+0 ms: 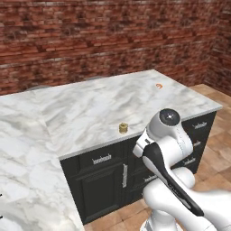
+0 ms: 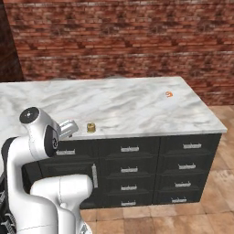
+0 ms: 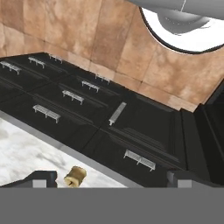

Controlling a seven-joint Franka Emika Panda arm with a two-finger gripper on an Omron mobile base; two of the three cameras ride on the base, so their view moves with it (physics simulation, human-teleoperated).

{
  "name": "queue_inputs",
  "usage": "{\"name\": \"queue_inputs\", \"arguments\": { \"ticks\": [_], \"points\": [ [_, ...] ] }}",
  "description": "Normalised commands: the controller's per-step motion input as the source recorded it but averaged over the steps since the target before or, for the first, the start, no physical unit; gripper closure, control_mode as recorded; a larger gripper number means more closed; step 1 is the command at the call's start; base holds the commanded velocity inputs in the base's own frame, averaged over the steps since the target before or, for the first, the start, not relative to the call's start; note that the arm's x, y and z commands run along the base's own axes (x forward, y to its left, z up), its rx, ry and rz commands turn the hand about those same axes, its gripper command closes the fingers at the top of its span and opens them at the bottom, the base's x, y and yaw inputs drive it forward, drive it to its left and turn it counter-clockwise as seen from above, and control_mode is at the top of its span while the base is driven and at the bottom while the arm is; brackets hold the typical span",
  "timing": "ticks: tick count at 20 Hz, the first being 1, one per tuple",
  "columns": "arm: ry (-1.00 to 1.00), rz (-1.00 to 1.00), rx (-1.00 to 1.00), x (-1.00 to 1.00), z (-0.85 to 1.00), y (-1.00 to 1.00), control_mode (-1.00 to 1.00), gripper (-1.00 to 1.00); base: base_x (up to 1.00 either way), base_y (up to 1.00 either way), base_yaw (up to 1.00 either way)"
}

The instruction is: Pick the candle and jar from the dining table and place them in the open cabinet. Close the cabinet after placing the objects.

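Note:
The candle (image 1: 123,128) (image 2: 91,127) (image 3: 75,176), a tiny tan spool-shaped stub, stands upright on the marble dining table (image 1: 90,106) (image 2: 132,105) (image 3: 22,153), close to its front edge. My gripper (image 3: 113,179) is open, its two dark fingertips (image 3: 41,177) set wide apart. In the hand view the candle sits between them, nearer the left tip, and nothing touches it. In the right base view my white hand (image 2: 68,129) hangs just left of the candle at the table's edge. The jar and the cabinet are out of view.
Black drawer fronts with silver handles (image 2: 129,149) (image 3: 72,96) run below the table's edge. A small orange thing (image 1: 159,85) (image 2: 169,94) lies on the far right of the top. Another marble counter (image 1: 22,171) reaches toward the near left. Behind stands a brick wall (image 2: 114,41).

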Motion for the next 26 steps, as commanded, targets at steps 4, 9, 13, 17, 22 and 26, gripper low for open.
{"name": "queue_inputs", "arguments": {
  "ticks": [4,9,13,17,22,26],
  "points": [
    [0.00,0.00,0.03,0.00,-0.01,0.00,-1.00,-1.00,0.00,0.00,0.00],
    [0.00,0.00,0.14,0.07,-0.05,0.00,-1.00,-1.00,0.00,0.00,0.00],
    [0.00,-0.01,0.18,0.29,-0.12,0.00,-1.00,-1.00,0.00,0.00,0.00],
    [0.00,-0.03,0.08,0.39,-0.19,0.00,-1.00,-1.00,0.00,0.00,0.00],
    [0.00,-0.04,0.03,0.41,-0.33,0.02,-1.00,-1.00,0.00,0.00,0.00],
    [0.00,-0.08,0.00,0.33,-0.13,0.03,-1.00,-1.00,0.00,0.00,0.00]
  ]
}}
